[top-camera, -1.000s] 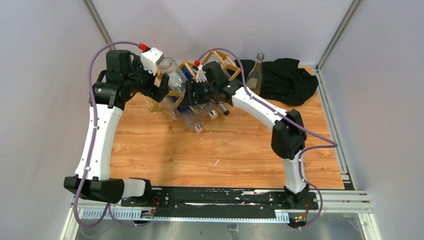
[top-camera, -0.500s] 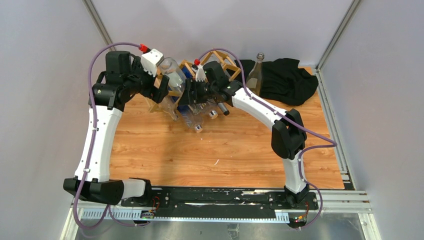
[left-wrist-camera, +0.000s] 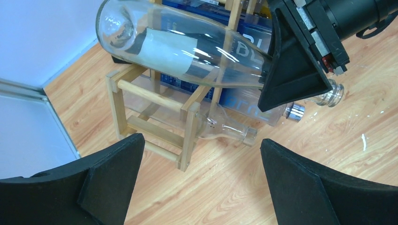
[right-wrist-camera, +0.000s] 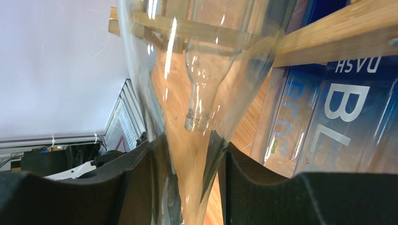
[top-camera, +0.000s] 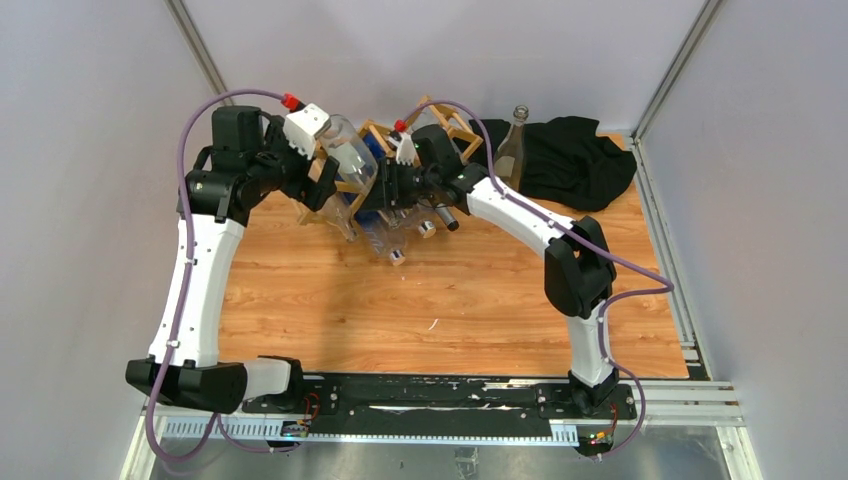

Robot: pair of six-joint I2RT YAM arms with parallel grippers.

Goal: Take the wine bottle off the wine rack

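grey booth, bottle held at the neck, not yet off the rack

pale grey walls close in a wood-grain surface [top-camera: 450,300], with both arms reaching to its far middle. a black cloth [top-camera: 575,160] lies heaped in the far right corner, and a lone upright bottle [top-camera: 511,150] stands at its edge, well apart from the work.

the wine rack [left-wrist-camera: 189,131] sits between the two wrists. the wine bottle [left-wrist-camera: 178,49], clear glass with a pale label, lies tilted through the rack's upper sticks, its base high toward the left arm and its neck sloping down toward the right arm. beneath it rest a blue-labelled bottle [left-wrist-camera: 244,51] and a small clear bottle [left-wrist-camera: 225,131] whose mouth pokes out low at the front.

the right tool [right-wrist-camera: 190,183] is clenched on the wine bottle where the shoulder narrows to the neck, a dark pad pressing the glass on each side. the left tool [left-wrist-camera: 202,154] is released, its fingers spread wide with nothing between them, hovering near the rack's left end.

the step in hand looks like the withdrawal: grip made, bottle yet to come out. the next move calls for drawing it along its own axis, neck first, so the wide body clears the sticks without dragging the light frame. the free left tool could steady the rack or support the base.
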